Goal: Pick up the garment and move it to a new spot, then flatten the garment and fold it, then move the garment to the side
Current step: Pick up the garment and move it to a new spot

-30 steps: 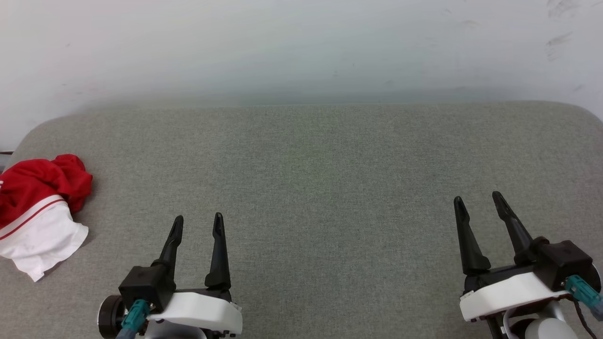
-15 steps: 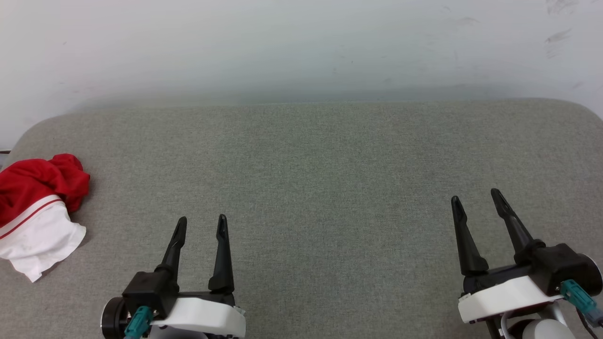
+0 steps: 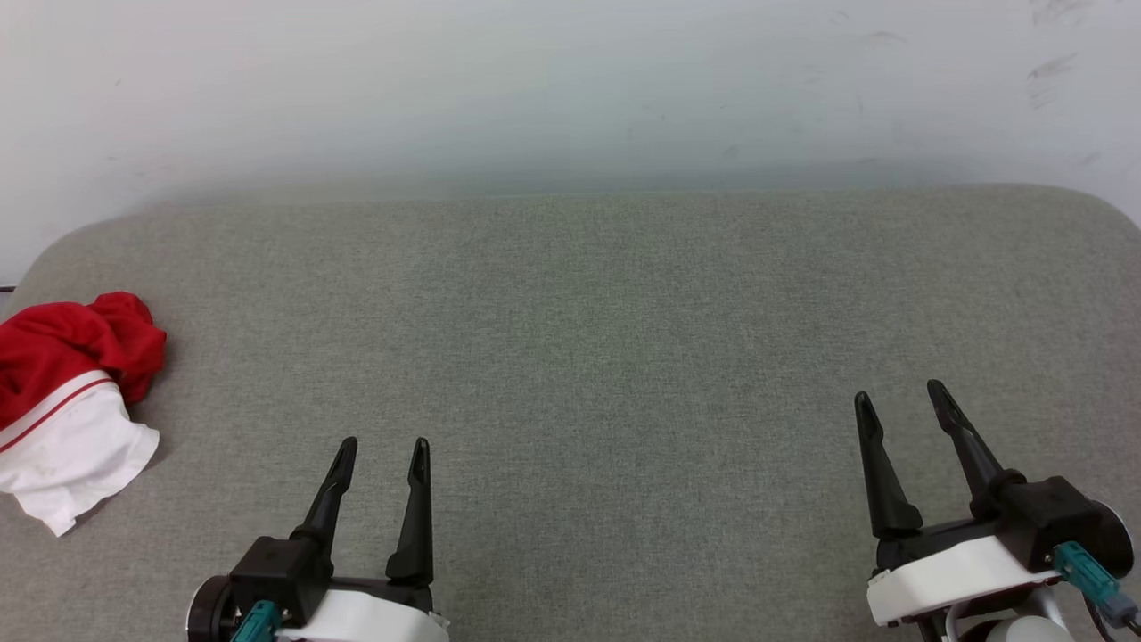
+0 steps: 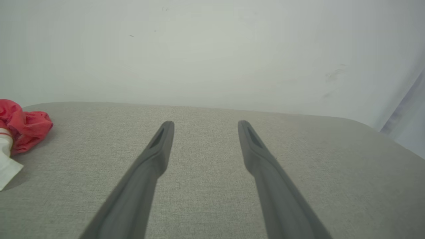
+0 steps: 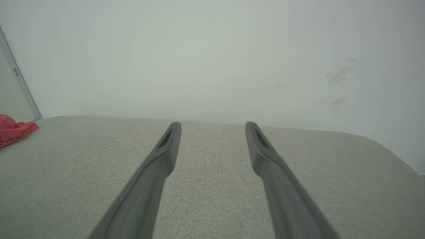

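A crumpled red jersey T-shirt with a white, red-striped sleeve lies bunched at the far left edge of the grey woven-fabric pad, and neither arm touches it. The left gripper is the nearer one, well apart from the shirt, its dark fingers spread and empty. The right gripper is far across the pad, likewise spread wide and holding nothing. A scuffed white wall stands behind.

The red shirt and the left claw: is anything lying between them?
No. In the head view, bare grey padded surface runs from the crumpled garment to the open left gripper.
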